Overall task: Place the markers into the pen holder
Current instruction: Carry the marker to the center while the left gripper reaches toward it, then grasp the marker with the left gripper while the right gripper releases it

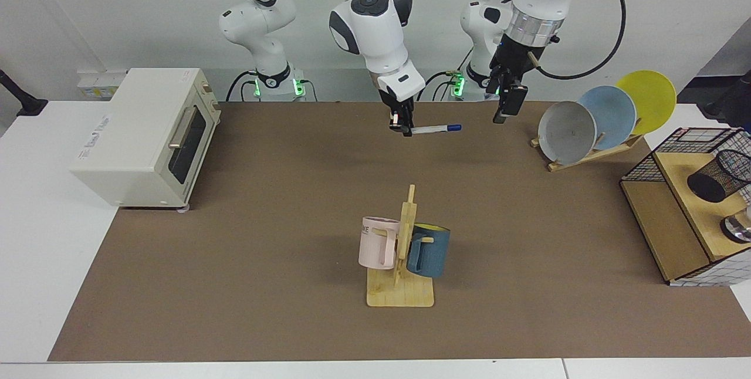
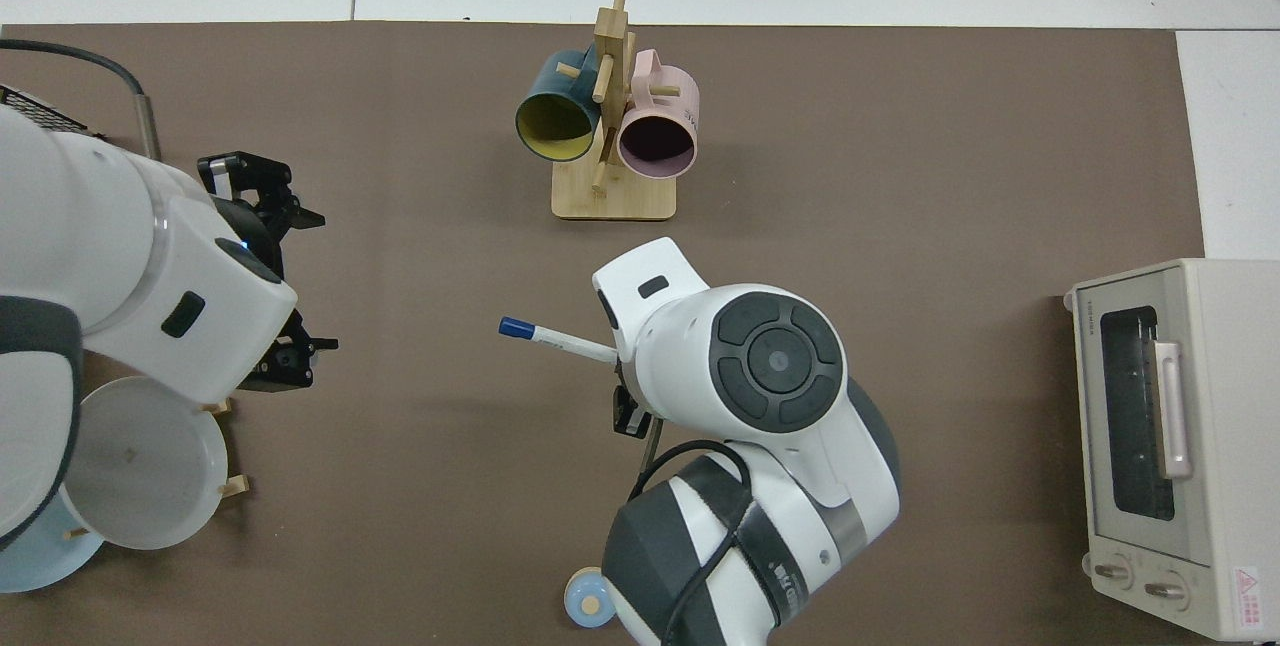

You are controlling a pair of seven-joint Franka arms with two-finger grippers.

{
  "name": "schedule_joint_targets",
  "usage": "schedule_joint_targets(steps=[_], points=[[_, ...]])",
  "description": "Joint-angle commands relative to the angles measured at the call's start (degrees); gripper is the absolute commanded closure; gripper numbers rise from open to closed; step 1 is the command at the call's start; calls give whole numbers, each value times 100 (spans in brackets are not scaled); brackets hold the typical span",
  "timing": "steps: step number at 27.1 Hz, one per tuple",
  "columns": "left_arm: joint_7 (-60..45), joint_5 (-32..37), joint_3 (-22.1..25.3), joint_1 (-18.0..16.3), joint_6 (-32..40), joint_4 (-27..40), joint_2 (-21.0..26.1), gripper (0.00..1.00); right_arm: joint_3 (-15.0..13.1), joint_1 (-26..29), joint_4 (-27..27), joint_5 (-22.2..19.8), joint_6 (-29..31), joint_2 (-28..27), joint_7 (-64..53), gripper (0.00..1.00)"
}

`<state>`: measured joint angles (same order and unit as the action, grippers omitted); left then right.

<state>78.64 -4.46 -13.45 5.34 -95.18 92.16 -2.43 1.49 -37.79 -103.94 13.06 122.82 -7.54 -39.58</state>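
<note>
The marker (image 1: 435, 128), white with a blue cap, hangs level above the far middle of the mat. My right gripper (image 1: 404, 127) is shut on its white end. Its cap points toward my left gripper (image 1: 506, 110), a short gap away. In the top view the marker (image 2: 555, 337) sticks out from under the right hand. There my left gripper (image 2: 328, 281) shows its black fingers (image 2: 262, 194) spread wide, open and empty. The pen holder (image 1: 719, 175), a black mesh cup, lies tilted on the wooden shelf at the facing view's right edge. It does not show in the top view.
A mug tree (image 1: 402, 253) with pink and blue mugs stands mid-mat. A plate rack (image 1: 589, 124) is beside the left arm. The wire-and-wood box (image 1: 669, 232) holds the shelf. A toaster oven (image 1: 146, 132) sits at the other end. A small blue bell (image 2: 588, 606) shows by the right arm.
</note>
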Motion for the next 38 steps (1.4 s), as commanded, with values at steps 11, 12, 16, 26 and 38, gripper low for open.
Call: schedule_joint_targets(steps=[11, 12, 16, 26, 38], points=[[337, 6, -105, 257, -370, 1137, -486, 0, -26, -132, 514, 214, -153, -72, 223, 100], [328, 6, -105, 284, -370, 1190, -486, 0, -26, -124, 532, 214, -145, -81, 240, 100], [223, -3, -105, 407, -370, 1295, -495, 3, -26, -106, 532, 214, -136, -90, 293, 100], [-164, 6, -105, 486, -335, 1348, -521, 43, -26, -80, 532, 232, -136, -90, 293, 100], [-270, 129, -105, 477, -352, 1401, -530, 84, -26, -88, 532, 241, -136, -90, 293, 100]])
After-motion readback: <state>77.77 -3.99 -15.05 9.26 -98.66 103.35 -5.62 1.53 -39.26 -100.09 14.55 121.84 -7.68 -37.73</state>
